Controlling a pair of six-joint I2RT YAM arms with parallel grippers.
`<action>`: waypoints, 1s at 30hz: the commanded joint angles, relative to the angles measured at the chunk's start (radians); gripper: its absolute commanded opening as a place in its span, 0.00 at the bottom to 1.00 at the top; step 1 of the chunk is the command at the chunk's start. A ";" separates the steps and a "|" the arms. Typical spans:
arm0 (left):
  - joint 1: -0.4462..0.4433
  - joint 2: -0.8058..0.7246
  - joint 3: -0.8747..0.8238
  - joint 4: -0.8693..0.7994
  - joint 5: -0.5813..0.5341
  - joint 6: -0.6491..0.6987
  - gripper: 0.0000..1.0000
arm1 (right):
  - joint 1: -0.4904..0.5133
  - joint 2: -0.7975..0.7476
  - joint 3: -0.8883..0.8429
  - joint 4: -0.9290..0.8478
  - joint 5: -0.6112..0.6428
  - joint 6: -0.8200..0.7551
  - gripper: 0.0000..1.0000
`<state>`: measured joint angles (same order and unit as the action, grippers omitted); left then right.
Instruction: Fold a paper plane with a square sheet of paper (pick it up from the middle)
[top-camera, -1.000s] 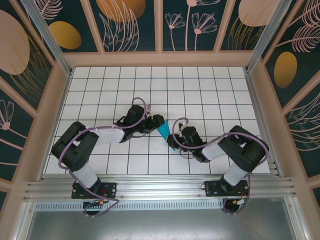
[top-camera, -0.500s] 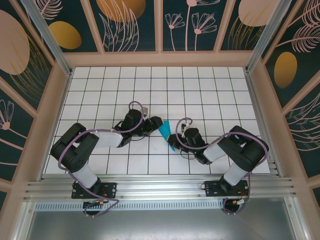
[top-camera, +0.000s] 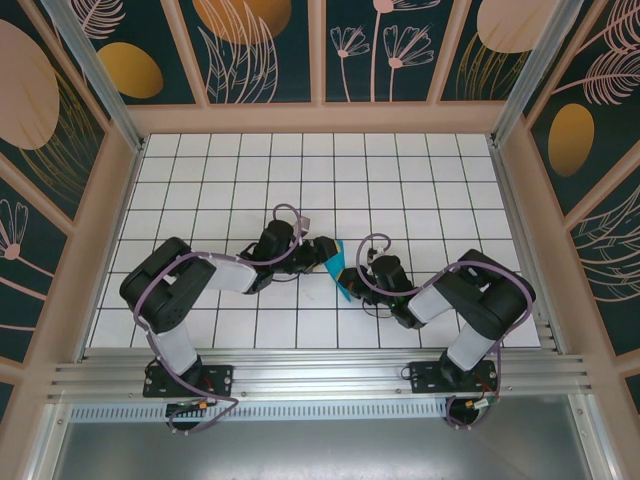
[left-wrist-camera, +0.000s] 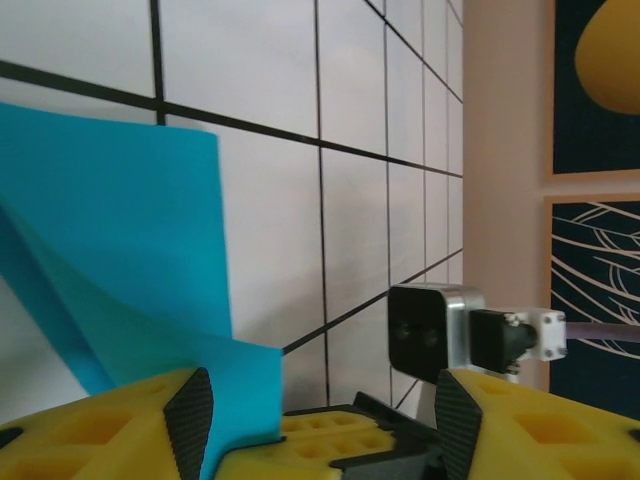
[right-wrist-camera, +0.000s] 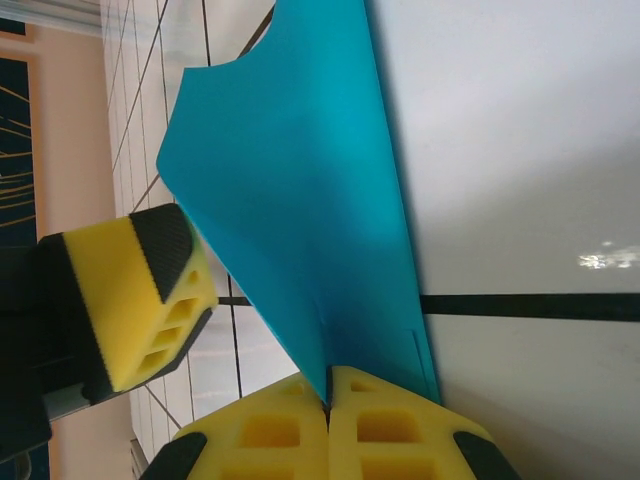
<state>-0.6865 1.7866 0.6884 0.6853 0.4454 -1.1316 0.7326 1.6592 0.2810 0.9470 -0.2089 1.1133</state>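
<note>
From above, the two arms meet near the middle of the white gridded tabletop (top-camera: 400, 180). The left gripper (top-camera: 328, 250) and right gripper (top-camera: 351, 277) sit just beside each other, with the teal-blue sheet of thin creased paper (top-camera: 341, 283) between them. Much of the sheet is hidden under the gripper bodies, so its outline and the number of folds cannot be read here.

In the left wrist view, the left gripper (left-wrist-camera: 318, 412) has its yellow foam fingers (left-wrist-camera: 100, 435) spread wide and is holding nothing. The teal-blue sheet (left-wrist-camera: 110, 250) curves up off the table. Its near edge dips behind the black pad of one finger, and whether it touches that pad is unclear. The right arm's black-and-silver camera block (left-wrist-camera: 440, 330) sits close ahead.

In the right wrist view, the right gripper (right-wrist-camera: 327, 400) has its fingers pressed together on the sheet's narrow pointed end. The sheet (right-wrist-camera: 300, 200) fans away from the pinch, partly lifted, and its far corner is cut off at the top of the picture.

The risks as I judge them:
- If the left fingers close on the bowed part, they may set a crooked crease.
- A pull against the right pinch could tear the thin paper or slip it free.
- The grippers are close enough to bump each other.
</note>
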 joint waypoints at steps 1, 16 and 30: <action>-0.002 0.013 0.017 0.037 0.004 -0.007 0.63 | -0.008 0.007 -0.001 0.014 -0.012 -0.007 0.00; -0.003 0.034 0.073 -0.025 -0.033 0.028 0.65 | -0.003 -0.054 -0.008 -0.043 0.003 -0.131 0.09; -0.003 0.112 0.143 -0.088 -0.014 0.077 0.65 | -0.002 -0.092 -0.014 -0.141 0.032 -0.130 0.15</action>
<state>-0.6868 1.8812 0.8082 0.6159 0.4156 -1.0889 0.7326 1.5890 0.2787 0.8360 -0.2005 0.9894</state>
